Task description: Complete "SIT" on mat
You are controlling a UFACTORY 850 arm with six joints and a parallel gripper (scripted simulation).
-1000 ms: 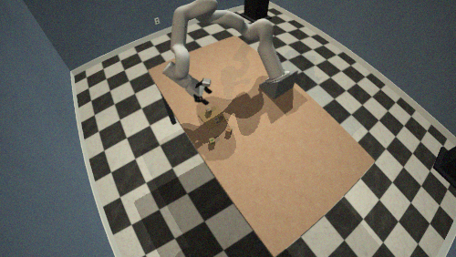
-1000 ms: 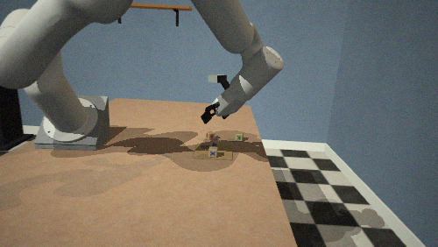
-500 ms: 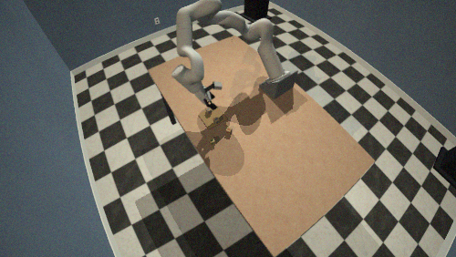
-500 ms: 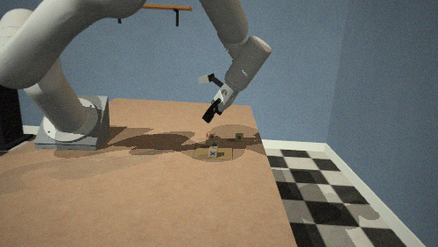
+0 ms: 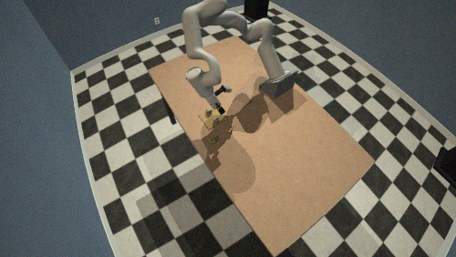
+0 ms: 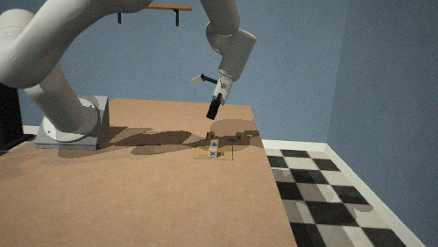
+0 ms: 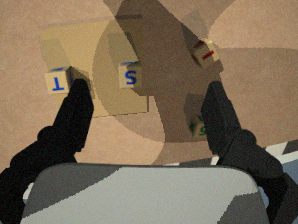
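A tan mat (image 7: 93,63) lies on the table near its edge; it also shows in the exterior and top views (image 6: 213,152) (image 5: 212,120). On it are a block with a blue T (image 7: 57,80) and a block with a blue S (image 7: 129,75), a gap between them. Off the mat lie a block with a red I (image 7: 204,52) and a block with a green mark (image 7: 197,124); both show in the exterior view, the red one (image 6: 210,135) and the green one (image 6: 238,137). My gripper (image 7: 147,94) (image 6: 212,111) is open and empty. It hangs above the mat's edge, with the S block between its fingers in the wrist view.
The table edge (image 6: 267,175) runs close beside the mat and the green block, with checkered floor beyond. The robot base (image 6: 72,124) stands on the table further back. The arm's shadow falls on the red and green blocks.
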